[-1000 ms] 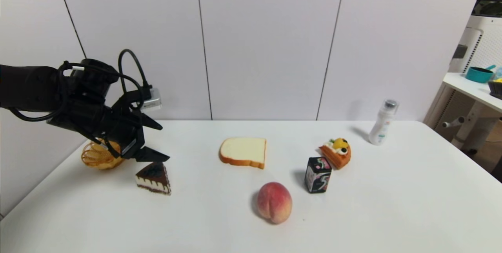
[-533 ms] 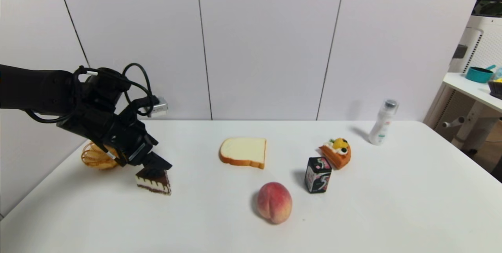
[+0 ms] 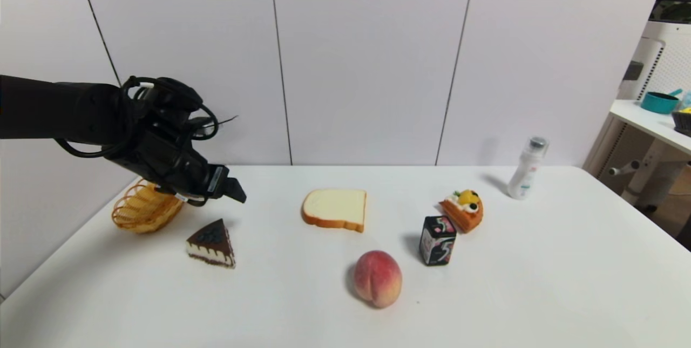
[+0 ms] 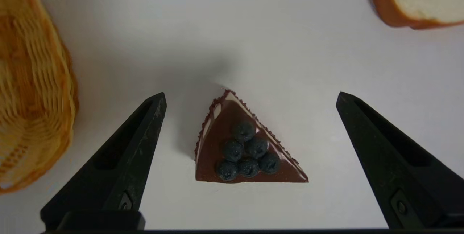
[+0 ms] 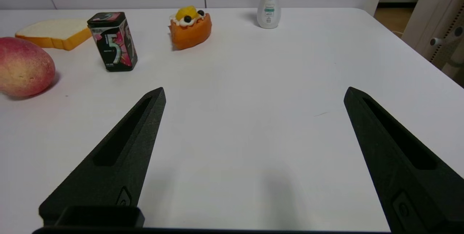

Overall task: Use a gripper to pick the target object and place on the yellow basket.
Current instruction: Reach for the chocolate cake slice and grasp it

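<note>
Two black fingers of your left tool (image 4: 250, 96) stand wide apart, with the small triangular chocolate cake slice topped with blueberries (image 4: 242, 147) lying on the white worktop (image 3: 486, 294) between and below them, touching neither. In the head view the left tool (image 3: 229, 190) hovers above and a little behind the slice (image 3: 211, 243), clear of it. Step in hand, as I judge it: line up and come down for the grasp.

Doing it well: keep the slice midway between the fingers as you lower. Its sides slant to a point, so turning the wrist to close across two flatter faces, low on the cream layer, would likely stop it squirting out. Close gently; the piece looks soft and light.

Beside the slice, on your left, sits the oval yellow-orange openwork basket (image 3: 146, 209), near but not touching; a short carry once you hold the slice.

Farther off: white bread slice (image 3: 334, 209), peach (image 3: 378, 278), dark printed tin (image 3: 437, 240), orange fruit-topped cake slice (image 3: 463, 209), white bottle (image 3: 528, 168). Your right tool (image 5: 253, 92) is parked over bare worktop, fingers spread, holding nothing.

Hard to make out: the basket is cut off at the wrist picture's edge and partly behind the arm in the head view; its inside is not shown in full. How high the fingertips sit above the worktop cannot be told.
</note>
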Controlling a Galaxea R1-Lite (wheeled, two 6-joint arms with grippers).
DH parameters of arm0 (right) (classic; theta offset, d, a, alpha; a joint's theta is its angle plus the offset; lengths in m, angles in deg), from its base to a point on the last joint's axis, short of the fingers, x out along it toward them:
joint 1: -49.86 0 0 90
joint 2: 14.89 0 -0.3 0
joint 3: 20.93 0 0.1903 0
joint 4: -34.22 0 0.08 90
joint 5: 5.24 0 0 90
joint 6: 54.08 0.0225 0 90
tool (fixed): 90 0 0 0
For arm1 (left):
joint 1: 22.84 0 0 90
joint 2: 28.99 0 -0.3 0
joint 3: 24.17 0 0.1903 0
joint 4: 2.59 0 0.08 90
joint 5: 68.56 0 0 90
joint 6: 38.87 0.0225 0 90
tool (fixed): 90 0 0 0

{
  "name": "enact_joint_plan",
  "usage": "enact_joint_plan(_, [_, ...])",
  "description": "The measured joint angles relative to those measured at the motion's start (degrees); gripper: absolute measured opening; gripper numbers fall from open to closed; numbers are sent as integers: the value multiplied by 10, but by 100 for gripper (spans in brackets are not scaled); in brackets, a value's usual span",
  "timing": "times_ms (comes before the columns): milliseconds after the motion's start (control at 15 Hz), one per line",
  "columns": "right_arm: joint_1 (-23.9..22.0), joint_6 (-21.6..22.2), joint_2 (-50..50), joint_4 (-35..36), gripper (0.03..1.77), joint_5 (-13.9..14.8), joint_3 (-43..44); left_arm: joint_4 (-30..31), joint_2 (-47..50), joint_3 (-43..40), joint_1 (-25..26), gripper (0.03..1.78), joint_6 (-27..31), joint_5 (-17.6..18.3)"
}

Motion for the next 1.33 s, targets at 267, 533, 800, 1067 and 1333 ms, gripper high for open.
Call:
enact_joint_plan(267, [0, 0, 0, 0, 170, 0, 0, -4, -15, -11, -3, 169, -39, -20])
enact_joint_plan(533, [0, 0, 0, 0, 170, 0, 0, -7, -23, -43, -13, 169, -62, -21])
enact_joint_plan(800, [0, 0, 0, 0, 170, 0, 0, -22, -31, -56, -14, 169, -72, -56])
enact_joint_plan(1067, [0, 0, 0, 0, 170, 0, 0, -23, -40, -58, -14, 169, -78, -57])
enact_joint_plan(1333, [0, 0, 0, 0, 170, 0, 0, -23, -48, -73, -18, 169, -78, -56])
